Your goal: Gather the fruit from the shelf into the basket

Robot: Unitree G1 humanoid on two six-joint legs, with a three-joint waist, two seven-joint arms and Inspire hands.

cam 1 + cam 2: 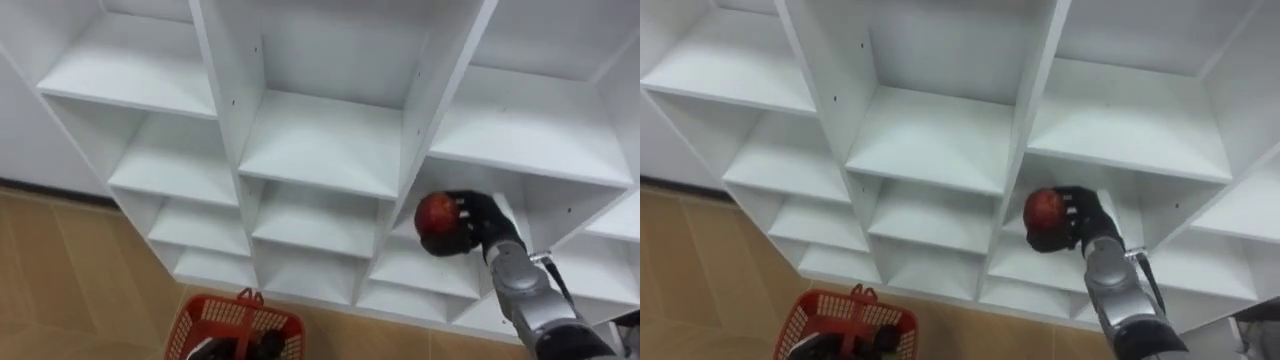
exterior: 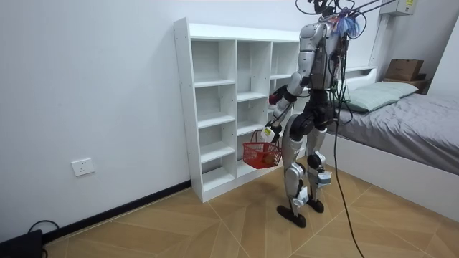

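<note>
Left eye view: clamping right hand (image 1: 480, 225) round red apple (image 1: 437, 214) at mouth of right-column closet (image 1: 320, 140) cell, holding it up and right of red basket (image 1: 235, 325) hanging near left hand (image 2: 267, 133), probably needing lowering leftward.

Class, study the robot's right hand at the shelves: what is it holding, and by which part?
The right hand holds a red apple, curled round the apple's right side, in front of the white shelves.
</note>
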